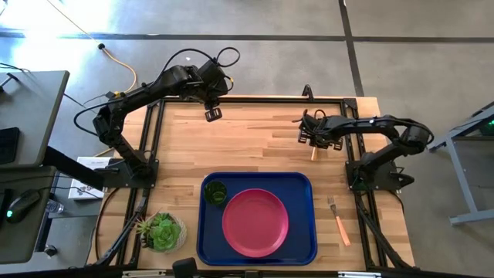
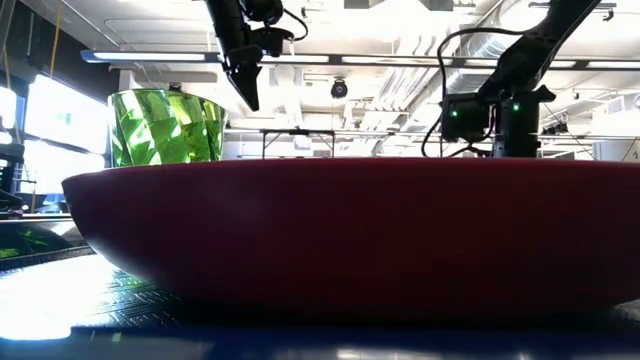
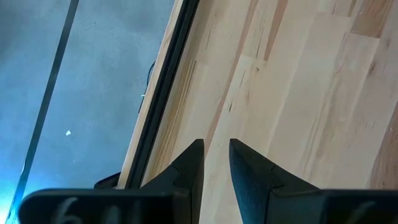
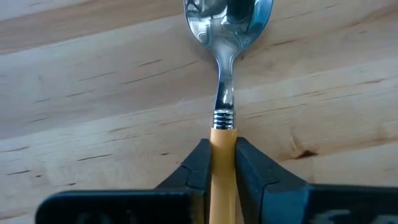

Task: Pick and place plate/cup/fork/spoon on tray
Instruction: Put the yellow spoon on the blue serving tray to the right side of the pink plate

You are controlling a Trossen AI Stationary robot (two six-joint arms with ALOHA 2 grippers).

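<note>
The orange-handled spoon (image 4: 225, 74) lies under my right gripper (image 1: 310, 137) at the far right of the table; the gripper is shut on its handle, and the silver bowl (image 4: 228, 17) points away from the fingers. The pink plate (image 1: 255, 222) and the green cup (image 1: 215, 193) stand on the dark-blue tray (image 1: 302, 185) at the near middle. The fork (image 1: 338, 219) lies flat on the table right of the tray. My left gripper (image 1: 213, 113) hangs empty above the table's far left, its fingers nearly together. My right gripper pinches the spoon's orange handle (image 4: 222, 144) between its two fingers (image 4: 198, 167), just behind the metal collar. The handle runs along the fingers, with the bowl sticking out ahead of them. Whether the spoon is off the wood I cannot tell.
A potted succulent (image 1: 160, 230) stands at the near left, beside the tray. In the low view the plate (image 2: 350, 240) fills the foreground, with the cup (image 2: 165, 125) behind it. Bare wood (image 1: 255, 139) lies between the two grippers.
</note>
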